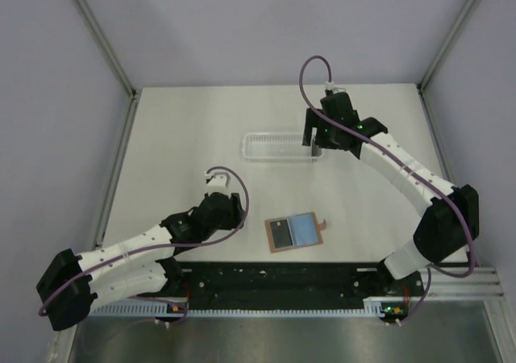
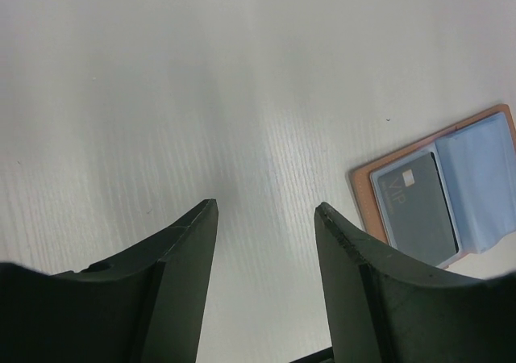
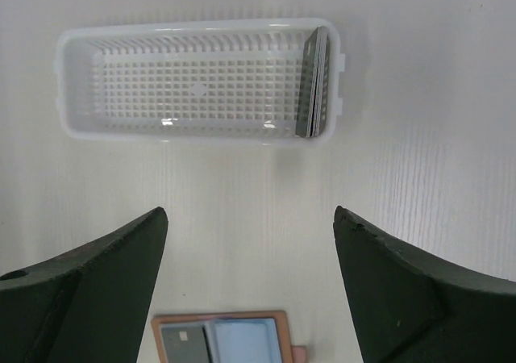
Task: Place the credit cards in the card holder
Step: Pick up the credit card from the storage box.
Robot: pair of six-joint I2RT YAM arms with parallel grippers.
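Nearest to my bases, my left gripper [image 2: 266, 206] hangs low over the bare white table [image 1: 185, 137], its jaws parted with nothing between them, only tabletop showing through the gap. Off at about three o'clock from those fingers, a little apart, the card holder [image 1: 294, 232] lies flat and opened out near the front edge of the table, roughly midway between my two arms. Its reddish-brown rim frames two panels. The panel nearer my left arm holds a dark card [image 2: 419, 210] with a small white mark near one edge, and the other panel is pale blue. Farther out, at about one o'clock from the holder and well apart from it, my right gripper [image 3: 250, 211] hovers with its jaws spread wide and nothing in them. From that wrist the holder sits at six o'clock and the white tray [image 3: 81, 81] at twelve o'clock. The tray is a long slatted basket lying crosswise on the table. At its three o'clock end, standing cards [image 3: 313, 85] lean on edge against the end wall, thin and dark. I cannot tell how many there are.
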